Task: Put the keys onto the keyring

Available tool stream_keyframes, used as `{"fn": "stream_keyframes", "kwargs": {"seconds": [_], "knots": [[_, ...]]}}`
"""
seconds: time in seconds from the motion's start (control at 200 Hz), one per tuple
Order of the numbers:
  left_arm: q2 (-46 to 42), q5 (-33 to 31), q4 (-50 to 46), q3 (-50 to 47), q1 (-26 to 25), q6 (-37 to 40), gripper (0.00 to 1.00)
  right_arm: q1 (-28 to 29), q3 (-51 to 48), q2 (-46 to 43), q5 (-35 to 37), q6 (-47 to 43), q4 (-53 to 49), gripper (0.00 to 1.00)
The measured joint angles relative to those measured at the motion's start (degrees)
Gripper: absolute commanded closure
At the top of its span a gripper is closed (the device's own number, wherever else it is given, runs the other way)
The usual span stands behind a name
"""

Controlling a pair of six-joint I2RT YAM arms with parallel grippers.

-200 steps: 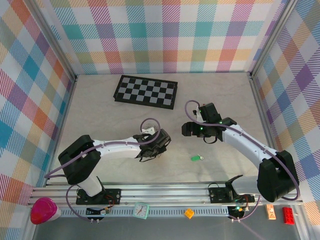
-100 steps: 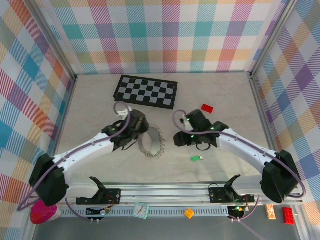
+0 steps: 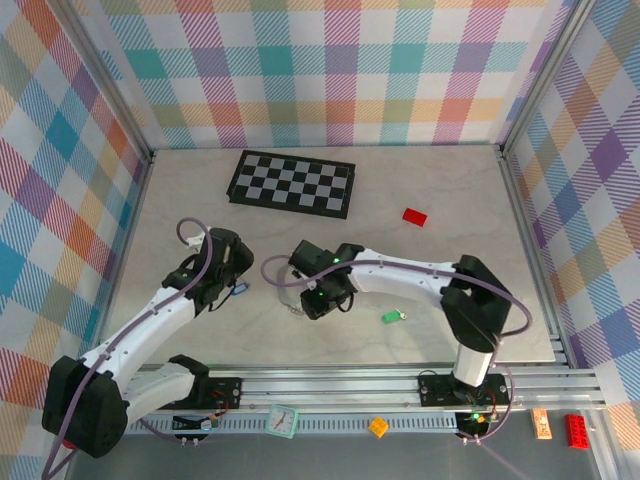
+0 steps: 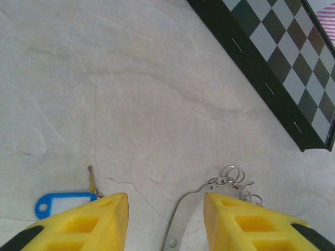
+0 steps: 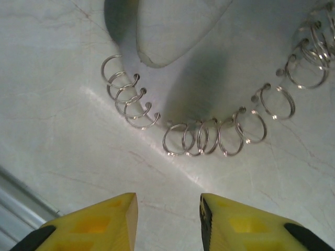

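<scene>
The keyring (image 5: 204,137) is a thin grey metal band carrying several small split rings, lying on the table just ahead of my right gripper (image 5: 168,201), whose yellow fingers stand open around bare table. In the top view that gripper (image 3: 306,300) hovers over the keyring (image 3: 291,307). My left gripper (image 4: 165,201) is open too; the keyring's band (image 4: 180,227) lies on the table between its fingers. The blue key (image 4: 65,204) lies just left of the left finger, beside the left gripper (image 3: 236,280) in the top view. The green key (image 3: 392,317) lies to the right of the right gripper.
A black-and-white chequered board (image 3: 292,183) lies at the back of the table, also in the left wrist view's upper right corner (image 4: 282,57). A red flat brick (image 3: 414,216) sits right of centre. Plaid walls close three sides.
My left arm swung from the centre out to the left, leaving the keyring on the table. My right arm reached left over the keyring, its jaws narrowing.
</scene>
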Motion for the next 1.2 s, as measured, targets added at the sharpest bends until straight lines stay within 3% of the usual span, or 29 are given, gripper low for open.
{"fn": "stream_keyframes", "kwargs": {"seconds": [0.515,1.2], "knots": [[-12.13,-5.29,-2.12,-4.79,0.04,-0.24,0.59,0.04,9.38,10.54,3.72,-2.16,-6.21,0.71],[-13.18,-6.12,-3.30,-5.16,0.04,-0.46,0.59,0.04,11.91,13.79,6.56,-2.34,-9.11,0.80]]}}
